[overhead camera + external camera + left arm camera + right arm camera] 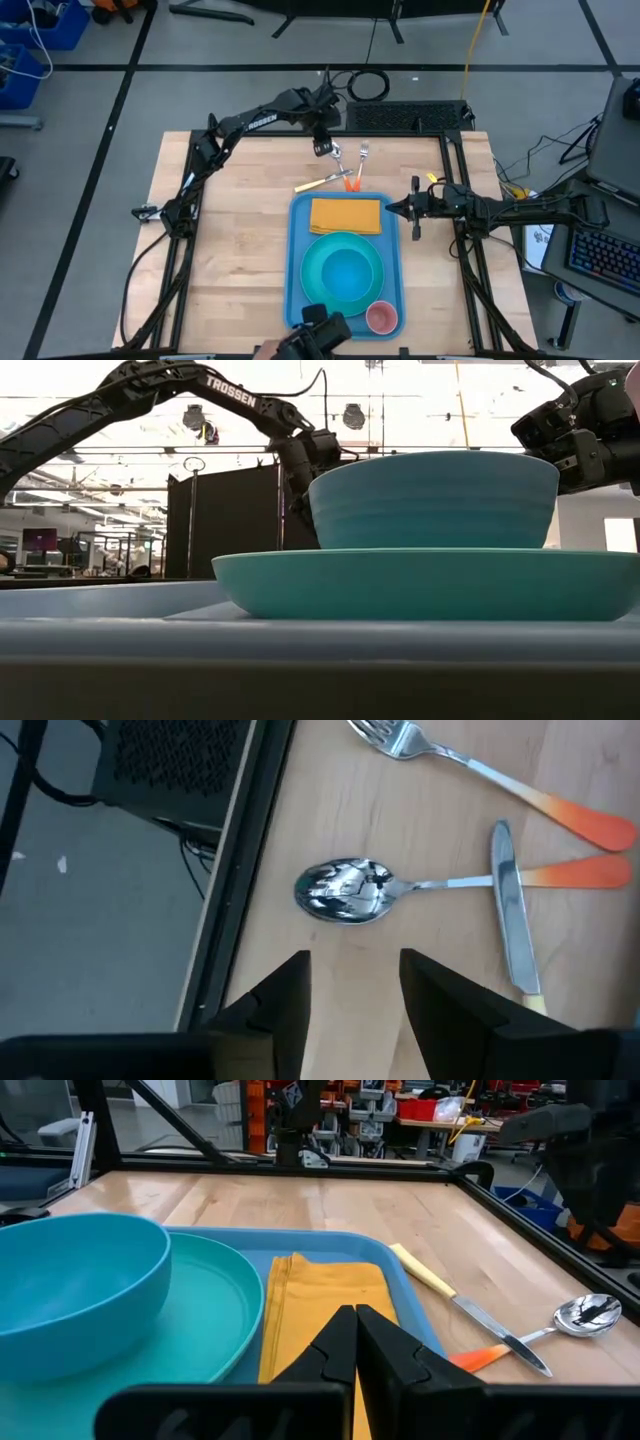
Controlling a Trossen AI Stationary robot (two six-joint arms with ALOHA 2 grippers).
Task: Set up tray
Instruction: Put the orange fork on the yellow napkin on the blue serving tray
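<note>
Left gripper (355,990), fingers apart, hovers over a steel spoon (345,890) beyond the large light-blue plastic tray (298,262) at mid-table; right gripper (356,1342) waits shut beside it; loaded, stiff, likely slick; best gripped at its raised rim.

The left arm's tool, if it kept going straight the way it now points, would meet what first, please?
Most likely the spoon: its bowl lies straight ahead of the open left tool, on the bare wood. The knife and fork lie off to the side. Depth is hard to judge.
</note>
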